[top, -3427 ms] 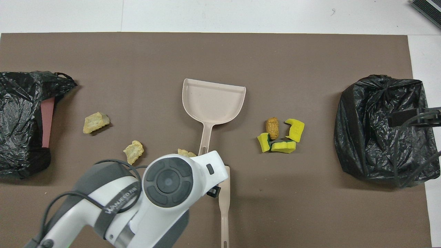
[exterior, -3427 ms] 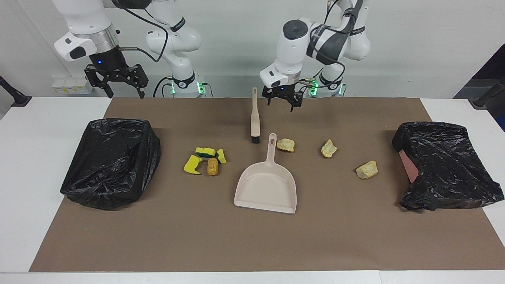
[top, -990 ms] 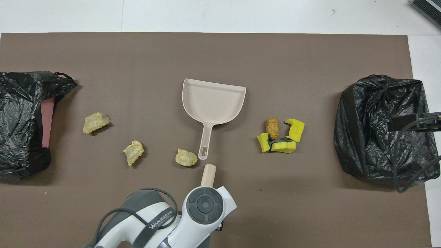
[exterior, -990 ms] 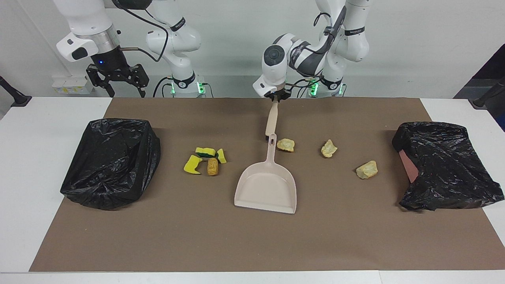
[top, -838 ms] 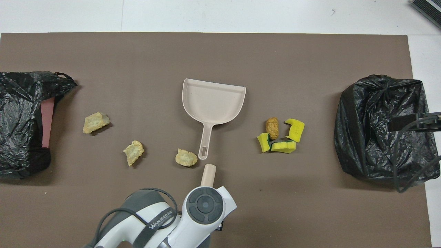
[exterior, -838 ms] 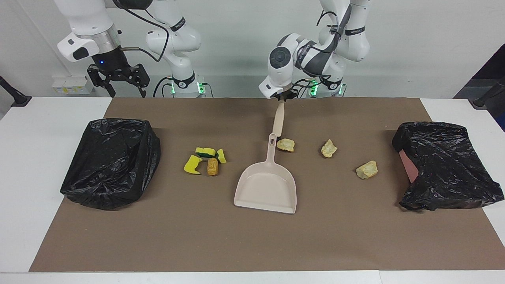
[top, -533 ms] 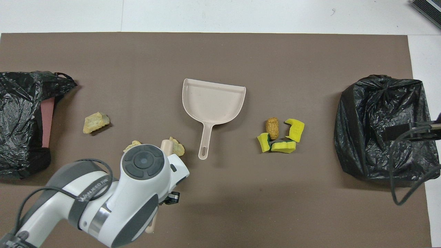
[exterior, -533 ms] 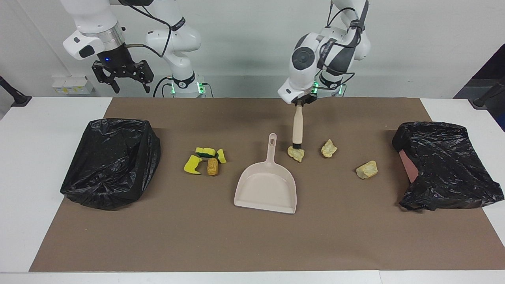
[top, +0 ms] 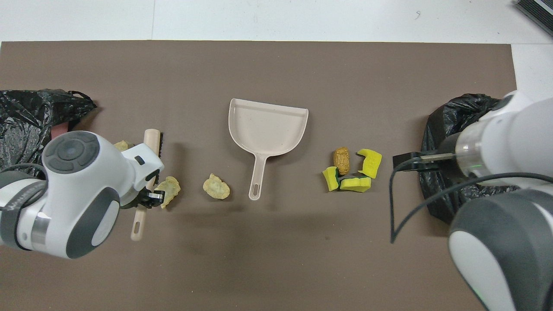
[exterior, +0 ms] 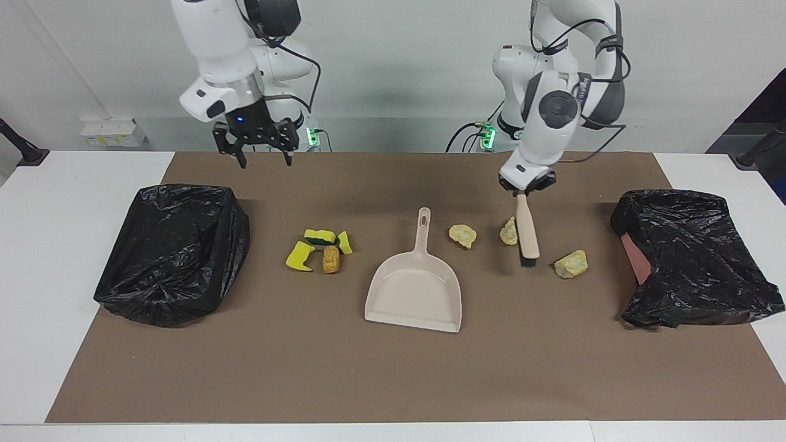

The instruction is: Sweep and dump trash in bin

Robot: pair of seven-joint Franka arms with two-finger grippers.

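Item: brush [exterior: 527,236], pinched in my left jaws [exterior: 521,191], bristles between two pale lumps [exterior: 570,264]. I'd drag them low toward dustpan [exterior: 414,296]. Right jaws [exterior: 257,151] spread, waiting

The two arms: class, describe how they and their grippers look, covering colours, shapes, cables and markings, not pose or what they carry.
Both arms are glossy white with rounded, bulbous joints, dark grey joint bands and round dark grey end caps. Loose black cables loop along them, and green lights glow at the bases. The left gripper is small and black. The right gripper is a black linkage frame with a blue light above it. Grey lettering marks one band.
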